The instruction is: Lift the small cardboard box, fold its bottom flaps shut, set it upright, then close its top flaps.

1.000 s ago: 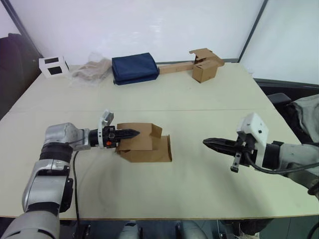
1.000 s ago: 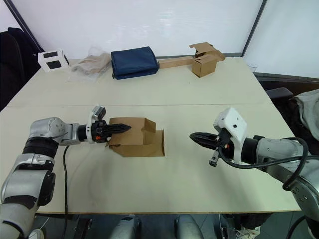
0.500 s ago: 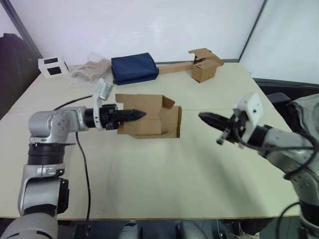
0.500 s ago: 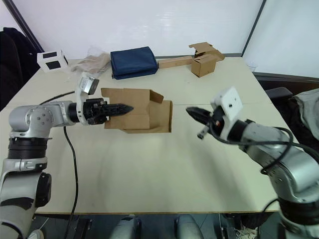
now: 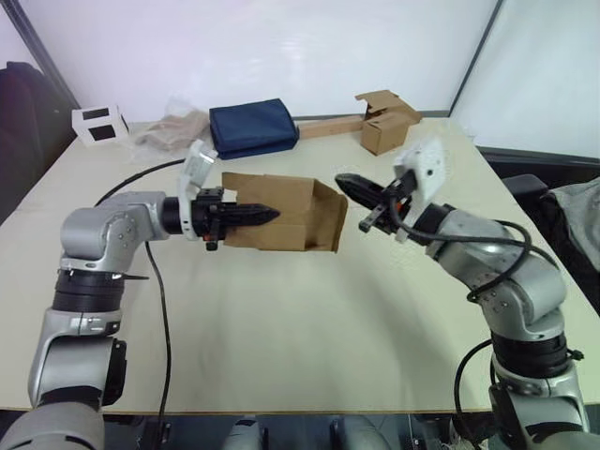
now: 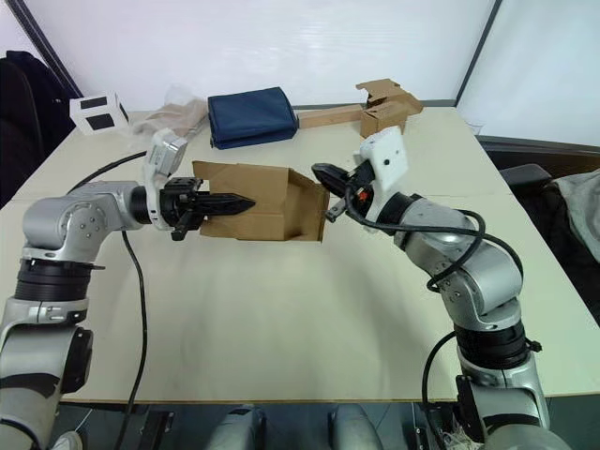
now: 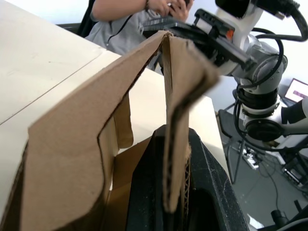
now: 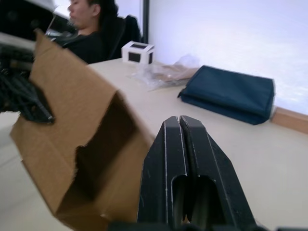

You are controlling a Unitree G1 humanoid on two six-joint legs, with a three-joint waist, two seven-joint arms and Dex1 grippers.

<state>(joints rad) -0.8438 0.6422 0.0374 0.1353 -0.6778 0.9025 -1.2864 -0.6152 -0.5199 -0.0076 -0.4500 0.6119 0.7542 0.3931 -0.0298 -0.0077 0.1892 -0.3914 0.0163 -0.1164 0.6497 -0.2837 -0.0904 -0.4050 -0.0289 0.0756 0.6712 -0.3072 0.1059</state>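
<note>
The small cardboard box point(image 5: 286, 214) hangs on its side above the table's middle, its open ends facing left and right. My left gripper point(image 5: 266, 214) is shut on the box's near wall, reaching in from the left end. The left wrist view has this cardboard wall point(image 7: 175, 96) clamped between the black fingers point(image 7: 144, 192). My right gripper point(image 5: 343, 180) is shut and points at the upper edge of the box's right-end flap point(image 6: 317, 208); whether it touches I cannot tell. In the right wrist view the box's open end point(image 8: 91, 144) lies just left of the shut gripper point(image 8: 179, 120).
At the table's far edge lie a navy bag point(image 5: 253, 127), a crumpled clear wrapper point(image 5: 173, 131), a white box with black windows point(image 5: 101, 125) and another brown box on a flat strip point(image 5: 384, 127). A black cable point(image 5: 155, 281) trails from my left arm. A seated person point(image 8: 91, 29) is beyond the table.
The box has been lifted off the table by my left gripper. My right gripper has swung left and up, from well right of the box to its right-end flap.
</note>
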